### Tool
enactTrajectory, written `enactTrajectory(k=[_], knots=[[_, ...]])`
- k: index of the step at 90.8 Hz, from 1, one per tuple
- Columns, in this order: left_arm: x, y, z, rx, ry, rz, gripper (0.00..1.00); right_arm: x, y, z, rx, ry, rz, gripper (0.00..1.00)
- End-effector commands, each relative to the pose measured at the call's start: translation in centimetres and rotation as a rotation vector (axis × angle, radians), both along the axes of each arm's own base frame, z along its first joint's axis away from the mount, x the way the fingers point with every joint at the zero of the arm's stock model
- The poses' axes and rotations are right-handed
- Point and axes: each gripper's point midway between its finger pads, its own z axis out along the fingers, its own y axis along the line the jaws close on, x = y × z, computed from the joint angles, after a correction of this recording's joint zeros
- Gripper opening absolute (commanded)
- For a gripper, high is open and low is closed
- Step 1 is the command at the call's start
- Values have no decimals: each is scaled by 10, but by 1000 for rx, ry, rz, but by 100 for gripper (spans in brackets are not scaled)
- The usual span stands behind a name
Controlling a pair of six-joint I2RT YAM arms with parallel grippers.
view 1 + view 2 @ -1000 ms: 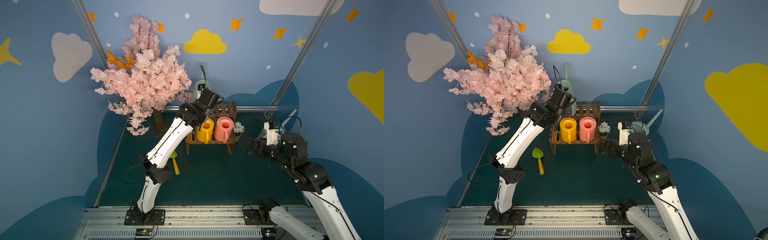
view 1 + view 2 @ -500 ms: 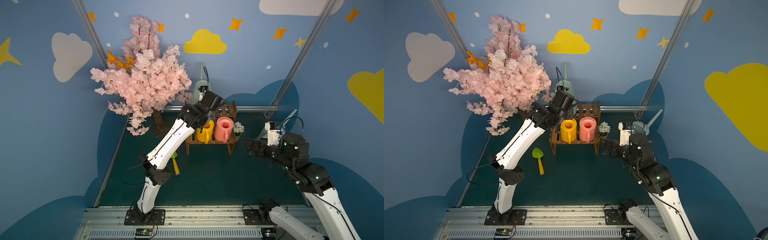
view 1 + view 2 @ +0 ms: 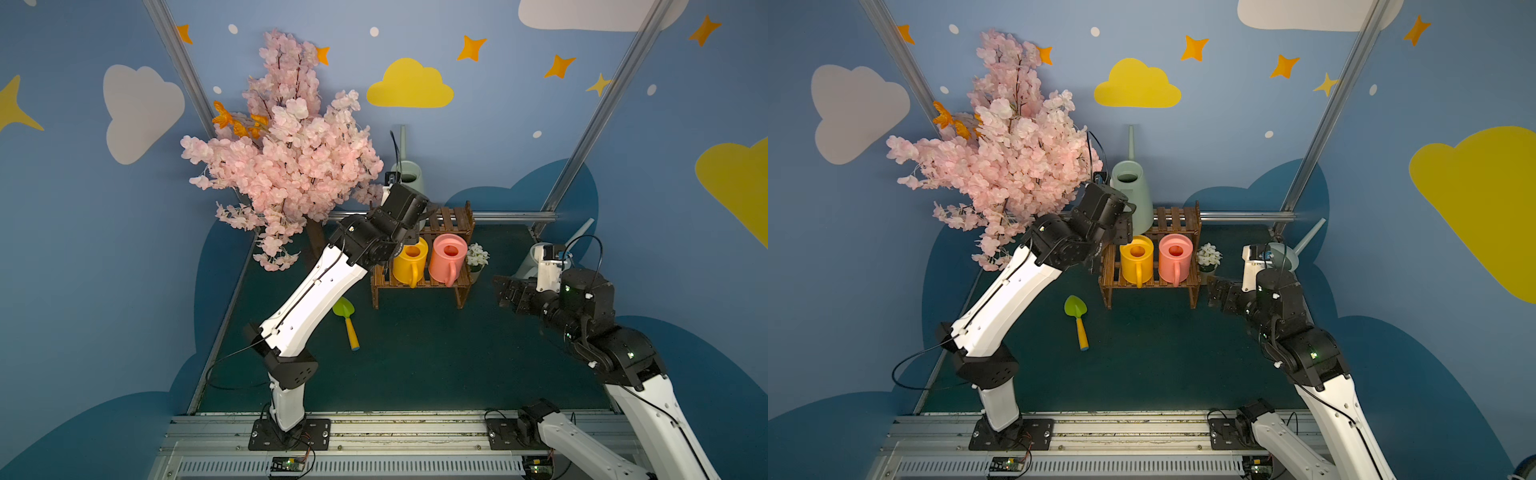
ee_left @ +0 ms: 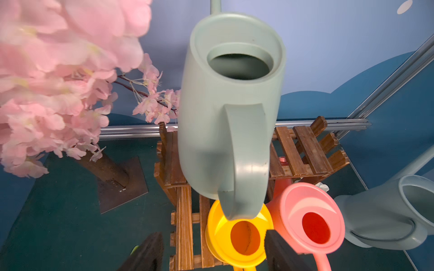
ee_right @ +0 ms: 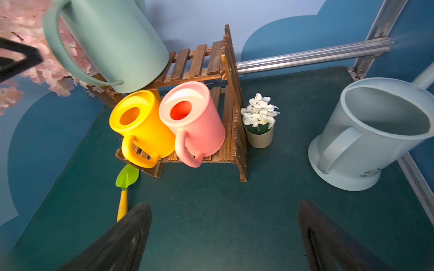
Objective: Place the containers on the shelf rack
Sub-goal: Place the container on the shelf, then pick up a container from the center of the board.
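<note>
Black left gripper [image 4: 213, 234] sits at the rack's [image 3: 451, 216] upper left corner. The left arm [image 3: 316, 291] is stretched forward and up beside the tree [image 3: 286, 166], wrist angled at the green can [image 3: 1136, 199]. Jaws are apart, just short of the can's handle, gripping nothing. Opposite, the right arm [image 3: 615, 345] is bent low, with the right gripper [image 5: 224, 205] level over the mat [image 5: 211, 223] and aimed at the rack, jaws spread wide and empty. Versus one second ago, the left gripper sat closer in on the can and has now backed off slightly toward its base. The green can is in the same spot, and the right arm has barely moved. That can is tall, pale and tapered, upright on the upper tier's left end, handle toward the robot, long spout rising against the back wall. Lower tier holds yellow can [image 3: 409, 259] and pink can [image 3: 446, 257] side by side, touching, handles forward. Off the rack is the blue-grey can [image 5: 366, 140], on the mat well to the rack's right, past the flower pot [image 5: 258, 133]. Its handle faces the right gripper and its spout points back-right. In both top views the right wrist partly hides it.
</note>
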Motion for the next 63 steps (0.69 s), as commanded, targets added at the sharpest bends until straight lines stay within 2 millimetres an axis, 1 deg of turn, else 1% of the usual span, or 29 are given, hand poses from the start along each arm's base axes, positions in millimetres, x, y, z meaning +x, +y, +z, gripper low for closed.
enactTrajectory(k=[1,8,9,12,13,14,15,16,19,21,23,24,26,27,28,30,32,35,42,48,54,63], knots=[[-14,14,18,-4,-59,-19,73,7,-17,-11,-44,24,-102,98],[-30,25,26,-9,-100,-66,75,13,-29,-18,-73,46,-170,98],[-32,26,31,-18,-120,-76,76,13,-31,-18,-76,48,-181,98],[-37,23,25,-6,-133,-127,78,16,-38,-22,-89,63,-220,98],[-40,28,29,-4,-153,-133,80,16,-40,-23,-93,67,-234,98],[-42,26,32,-9,-171,-153,81,18,-43,-24,-98,72,-250,98],[-45,26,26,9,-171,-176,82,18,-46,-26,-102,78,-264,98],[-49,24,30,-3,-193,-212,84,19,-48,-27,-104,84,-278,98],[-59,17,29,-17,-238,-312,92,21,-56,-32,-116,104,-321,98],[-66,9,20,-10,-248,-390,95,23,-61,-36,-122,119,-347,98],[-79,8,31,-44,-309,-461,99,24,-66,-39,-126,134,-371,98],[-82,8,28,-43,-318,-481,99,24,-69,-41,-128,142,-384,98],[-93,5,31,-65,-354,-547,100,26,-73,-46,-133,163,-405,98],[-98,7,36,-78,-385,-566,100,27,-75,-49,-135,173,-416,98],[-103,5,38,-88,-402,-593,100,28,-78,-51,-136,181,-428,98],[-112,3,32,-104,-415,-650,100,29,-83,-55,-139,200,-451,98],[-117,2,28,-112,-423,-683,100,30,-87,-61,-144,223,-467,98],[-127,6,29,-125,-447,-711,100,32,-93,-68,-148,252,-491,98],[-137,8,19,-102,-421,-767,100,36,-105,-85,-155,310,-534,98],[-147,4,11,-74,-383,-841,100,41,-113,-96,-172,352,-561,98],[-157,-7,0,-63,-330,-942,100,46,-120,-105,-202,382,-586,98],[-176,-26,-9,-102,-273,-1105,100,53,-128,-115,-233,407,-616,98]])
